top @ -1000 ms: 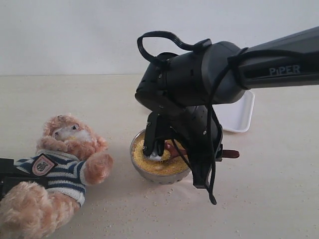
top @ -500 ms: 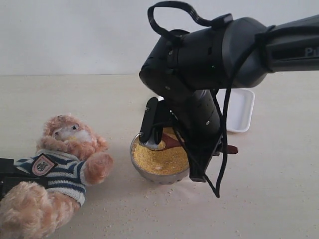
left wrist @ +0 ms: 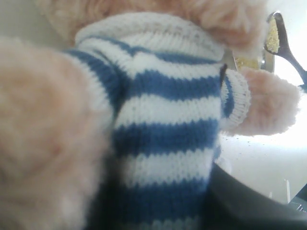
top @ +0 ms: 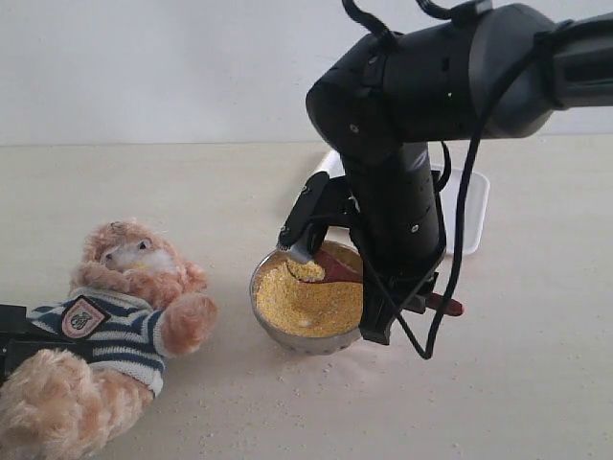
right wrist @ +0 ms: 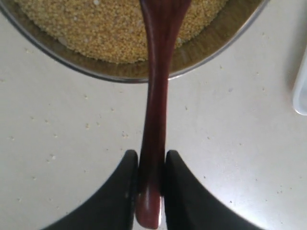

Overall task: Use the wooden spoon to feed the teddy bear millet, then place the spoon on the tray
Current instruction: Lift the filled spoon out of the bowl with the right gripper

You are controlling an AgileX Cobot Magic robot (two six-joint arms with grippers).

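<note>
- The left tool [top: 11, 335] shows only as a dark block at the left edge of the exterior view. It is pressed against the striped body of the bear, and I cannot tell if it is clenched or released.
- The fluffy light-brown plush teddy bear [top: 120, 307], in a navy-and-white striped shirt with a small shield badge, lies on its back on the pale bench [top: 192, 192]. It is right at the left tool and well apart from the right tool.
- The round steel bowl [top: 287, 333] stands near the bear's paw, just below the right tool.
- The fine yellow millet [top: 306, 302] fills this bowl, and loose grains [top: 316, 369] lie on the bench around it.
- The slim glossy reddish-brown wooden spoon [right wrist: 156, 96] reaches from the right tool over the bowl's rim. Its oval end is above the millet and carries a small heap of it.
- The right tool [right wrist: 151, 165] is clenched on the thin end of the spoon's handle, one black finger [right wrist: 124, 191] on each side.
- The flat white rectangular tray [top: 469, 216] lies behind the right tool, partly hidden by the arm and apart from the bowl.
</note>
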